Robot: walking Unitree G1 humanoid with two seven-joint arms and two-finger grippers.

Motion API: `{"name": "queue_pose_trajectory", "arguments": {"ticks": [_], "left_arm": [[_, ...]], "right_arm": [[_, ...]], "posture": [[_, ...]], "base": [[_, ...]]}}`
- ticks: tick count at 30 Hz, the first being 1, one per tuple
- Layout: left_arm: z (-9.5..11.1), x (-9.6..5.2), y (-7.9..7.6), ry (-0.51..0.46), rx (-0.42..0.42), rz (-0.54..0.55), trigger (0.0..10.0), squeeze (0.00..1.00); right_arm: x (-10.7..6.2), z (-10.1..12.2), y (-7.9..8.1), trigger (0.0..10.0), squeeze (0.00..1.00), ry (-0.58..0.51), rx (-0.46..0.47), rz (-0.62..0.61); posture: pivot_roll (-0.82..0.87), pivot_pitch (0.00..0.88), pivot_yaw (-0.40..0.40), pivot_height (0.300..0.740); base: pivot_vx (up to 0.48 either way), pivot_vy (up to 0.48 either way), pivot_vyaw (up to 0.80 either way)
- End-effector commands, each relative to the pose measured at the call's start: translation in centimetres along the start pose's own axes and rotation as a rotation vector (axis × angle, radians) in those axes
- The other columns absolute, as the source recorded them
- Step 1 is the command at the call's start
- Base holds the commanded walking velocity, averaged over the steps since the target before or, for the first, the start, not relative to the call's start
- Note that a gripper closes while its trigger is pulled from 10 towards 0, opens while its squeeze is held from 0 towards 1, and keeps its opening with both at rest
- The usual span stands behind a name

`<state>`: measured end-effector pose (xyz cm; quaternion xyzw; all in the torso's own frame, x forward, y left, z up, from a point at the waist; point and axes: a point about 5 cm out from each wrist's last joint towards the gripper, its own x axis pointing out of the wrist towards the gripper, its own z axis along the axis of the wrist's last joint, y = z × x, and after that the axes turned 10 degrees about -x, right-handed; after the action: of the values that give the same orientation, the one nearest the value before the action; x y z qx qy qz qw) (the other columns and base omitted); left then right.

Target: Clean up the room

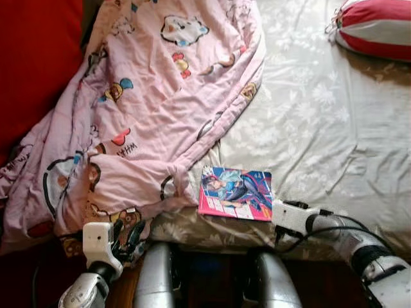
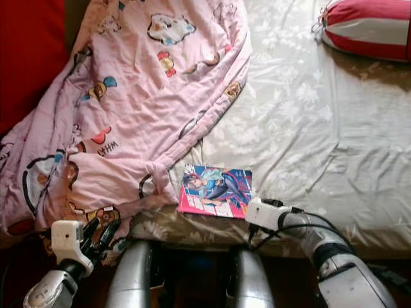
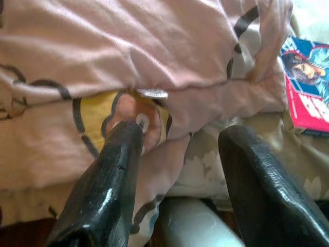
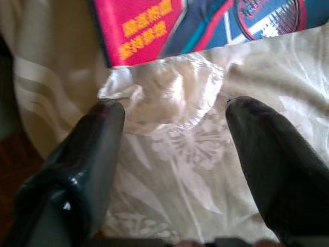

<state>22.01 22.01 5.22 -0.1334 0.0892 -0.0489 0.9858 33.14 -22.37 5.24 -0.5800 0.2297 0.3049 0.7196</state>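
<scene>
We see the comic book (image 1: pixel 236 193) on the bed (image 1: pixel 321 122) near its front edge, just beside the rumpled pink blanket (image 1: pixel 148 109). Our right gripper (image 4: pixel 172 128) is spread before it; our left gripper (image 3: pixel 177 154) is spread at the blanket's hem. A striped pillow (image 1: pixel 376 25) is cut off

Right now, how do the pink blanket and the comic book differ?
The pink blanket is large, soft and crumpled, hanging over the bed's near edge; the comic book is small, flat and rigid, lying wholly on the sheet. The blanket bears scattered cartoon animals; the book has one vivid blue-and-magenta cover. Both lie on the bed, side by side.
</scene>
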Motion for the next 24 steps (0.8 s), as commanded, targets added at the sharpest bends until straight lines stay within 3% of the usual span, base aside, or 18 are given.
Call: {"name": "queue_pose_trajectory", "arguments": {"ticks": [1, 3, 4, 10, 11, 12, 13, 24], "left_arm": [[-0.49, -0.87, 0.57, 0.032, -0.012, 0.027, 10.0, 0.00], [-0.46, -1.01, 0.59, 0.035, -0.012, 0.029, 10.0, 0.00], [-0.40, -1.14, 0.54, 0.040, -0.011, 0.030, 10.0, 0.00], [-0.29, -1.14, 0.54, 0.048, -0.009, 0.034, 10.0, 0.00], [-0.25, -1.14, 0.52, 0.049, -0.007, 0.033, 10.0, 0.00], [-0.20, -1.15, 0.50, 0.050, -0.007, 0.033, 10.0, 0.00], [-0.11, -1.26, 0.49, 0.053, -0.004, 0.030, 10.0, 0.00], [-0.02, -1.49, 0.61, 0.065, 0.003, 0.032, 10.0, 0.00]], "right_arm": [[-0.25, -0.99, 0.44, 10.0, 0.00, 0.034, 0.018, 0.016], [-0.33, -1.06, 0.24, 10.0, 0.00, 0.029, 0.034, 0.017], [-0.38, -1.12, 0.23, 10.0, 1.00, 0.024, 0.055, 0.027], [-0.40, -1.35, 0.63, 10.0, 1.00, 0.037, 0.049, 0.062], [-0.40, -1.40, 0.70, 10.0, 0.18, 0.039, 0.057, 0.063], [-0.40, -1.43, 0.74, 10.0, 0.18, 0.041, 0.061, 0.063], [-0.35, -1.54, 1.11, 10.0, 0.00, 0.055, 0.053, 0.083], [-0.13, -1.17, 0.99, 10.0, 0.00, 0.063, 0.030, 0.061]], "posture": [[0.16, 0.408, 0.006, 0.632], [0.15, 0.409, 0.007, 0.632], [0.15, 0.412, 0.007, 0.632], [0.16, 0.414, 0.008, 0.632], [0.16, 0.416, 0.011, 0.632], [0.16, 0.416, 0.011, 0.632], [0.17, 0.418, 0.014, 0.632], [0.18, 0.426, 0.019, 0.632]], "base": [[0.000, 0.000, 0.00], [0.000, 0.000, 0.00], [0.000, 0.000, 0.00], [0.000, 0.000, 0.00], [0.000, 0.000, 0.00], [0.000, 0.000, 0.00], [0.000, 0.000, 0.00], [0.000, 0.000, 0.00]]}}
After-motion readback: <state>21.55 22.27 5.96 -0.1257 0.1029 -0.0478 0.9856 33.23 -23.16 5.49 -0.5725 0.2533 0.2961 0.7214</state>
